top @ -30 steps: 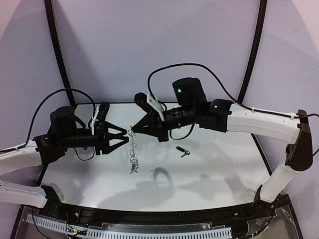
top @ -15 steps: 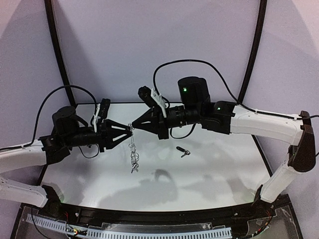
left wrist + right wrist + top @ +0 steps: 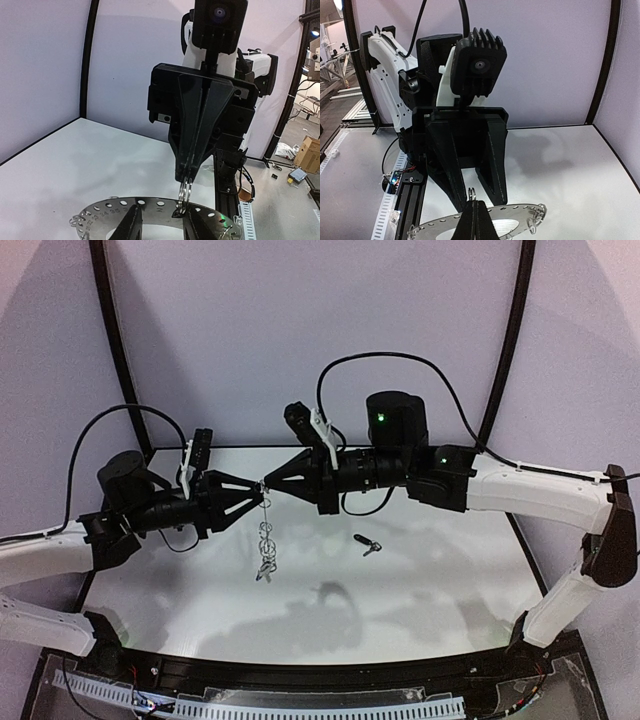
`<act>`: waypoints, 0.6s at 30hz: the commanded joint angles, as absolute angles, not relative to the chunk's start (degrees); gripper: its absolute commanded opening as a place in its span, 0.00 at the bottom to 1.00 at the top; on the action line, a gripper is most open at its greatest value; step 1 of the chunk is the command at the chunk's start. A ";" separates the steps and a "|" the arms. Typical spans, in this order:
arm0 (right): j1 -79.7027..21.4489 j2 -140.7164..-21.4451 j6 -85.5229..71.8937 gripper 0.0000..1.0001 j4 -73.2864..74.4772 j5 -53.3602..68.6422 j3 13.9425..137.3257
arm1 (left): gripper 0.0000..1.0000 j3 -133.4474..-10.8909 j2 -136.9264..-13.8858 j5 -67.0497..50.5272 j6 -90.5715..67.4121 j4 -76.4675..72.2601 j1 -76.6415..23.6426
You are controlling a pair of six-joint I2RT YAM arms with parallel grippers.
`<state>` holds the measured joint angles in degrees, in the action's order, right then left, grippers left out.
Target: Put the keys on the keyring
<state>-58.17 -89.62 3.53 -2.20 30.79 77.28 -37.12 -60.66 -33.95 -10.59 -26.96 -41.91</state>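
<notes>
Above the middle of the worktop (image 3: 450, 600) my two sets of jaws meet almost tip to tip, the left reaching in from 9 o'clock and the right from 3 o'clock.

My right jaws are shut tight on a thin wire loop (image 3: 184, 191) at the top rim of the keyring (image 3: 266, 535). The grey disc hangs from that loop toward 6 o'clock. From above it shows edge-on. To my left wrist it turns its flat face, with small holes and numbers along the band, and its lower part runs out of view.

My left jaws stand narrow. Their two fingers (image 3: 131, 226) have a gap between them, and both lie in front of the disc's face. The loop sits in that gap, close to the 3 o'clock finger. Whether these jaws press on anything I cannot tell. Seen from my right wrist, their tips end at the disc's top rim.

One key (image 3: 367, 544), dark-headed, lies flat on the worktop at 4 o'clock from the keyring, well apart from it and from both sets of jaws. The small bits at the keyring's low end are too fine for me to tell what they are.
</notes>
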 commanded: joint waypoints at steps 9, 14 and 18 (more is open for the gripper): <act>-58.91 -88.79 1.46 0.00 -6.42 32.86 76.50 | 0.21 -37.21 -62.21 -35.65 -11.70 -31.48 -41.83; -58.89 -88.55 1.89 0.00 -5.69 33.12 76.22 | 0.25 -36.94 -61.69 -34.78 -11.57 -32.09 -41.84; -58.91 -88.38 1.85 0.00 -5.32 33.86 75.90 | 0.17 -37.06 -61.72 -34.72 -11.11 -32.36 -41.84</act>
